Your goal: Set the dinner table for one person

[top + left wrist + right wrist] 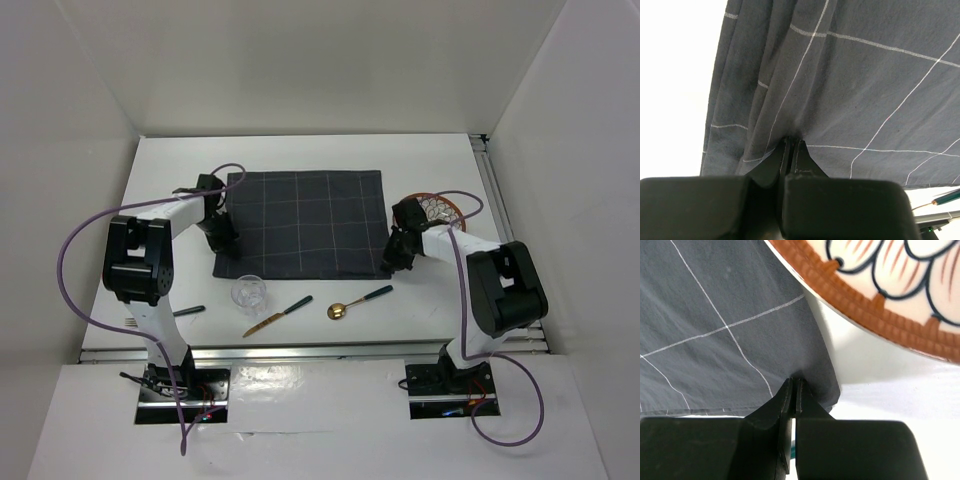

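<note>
Around placemat: dinner table matte white, rails seemingly silver.

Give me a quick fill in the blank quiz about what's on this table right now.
1. The left gripper and right gripper are each shut on the checked ____.
2. The orange-rimmed plate sits on the dinner table's ____ side.
3. Between the glass and the spoon lies the ____.
Missing words: placemat; right; knife.
</note>
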`<state>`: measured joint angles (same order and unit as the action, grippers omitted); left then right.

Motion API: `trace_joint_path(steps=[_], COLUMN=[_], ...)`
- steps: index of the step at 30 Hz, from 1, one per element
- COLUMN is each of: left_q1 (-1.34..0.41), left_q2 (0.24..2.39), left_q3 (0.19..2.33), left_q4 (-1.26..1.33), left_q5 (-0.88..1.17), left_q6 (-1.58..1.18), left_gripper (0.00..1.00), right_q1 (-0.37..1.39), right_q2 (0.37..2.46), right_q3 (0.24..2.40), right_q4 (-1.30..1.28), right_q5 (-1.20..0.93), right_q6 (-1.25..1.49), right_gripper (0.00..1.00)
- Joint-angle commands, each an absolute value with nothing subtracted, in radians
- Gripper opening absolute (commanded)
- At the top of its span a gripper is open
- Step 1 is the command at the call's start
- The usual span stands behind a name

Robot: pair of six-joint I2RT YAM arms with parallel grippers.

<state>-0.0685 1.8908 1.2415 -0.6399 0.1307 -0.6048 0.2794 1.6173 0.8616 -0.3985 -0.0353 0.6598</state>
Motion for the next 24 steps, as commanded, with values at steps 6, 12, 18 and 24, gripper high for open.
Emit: trace_joint_path(steps=[6,12,18,24], left_q1=[-0.077,-0.086,-0.086,-0.086], left_q2=[1.91,1.861,1.801,1.747], left_q3=[1.258,1.321,1.416,1.525], left_q4=[-0.707,-0.761,-0.816,-0.882], left_q5=[0.078,0.06,0.051,0.009], left_q6=[-0.571,-0.571,-0.561,-0.552], left_gripper=[0.0,0.22,0.47,0.54], right_q1=[0.288,0.288,0.261,0.037], right_q2=[1.577,1.517,1.431,1.289], right_q3=[0.814,0.957,1.106,1.02], right_q4=[-0.558,-0.661,-0.747,-0.713], right_q5=[0.048,0.089,0.143,0.075], right_q6=[0.66,0.65,0.663,0.721], right_gripper=[0.0,0.02,0.43,0.83])
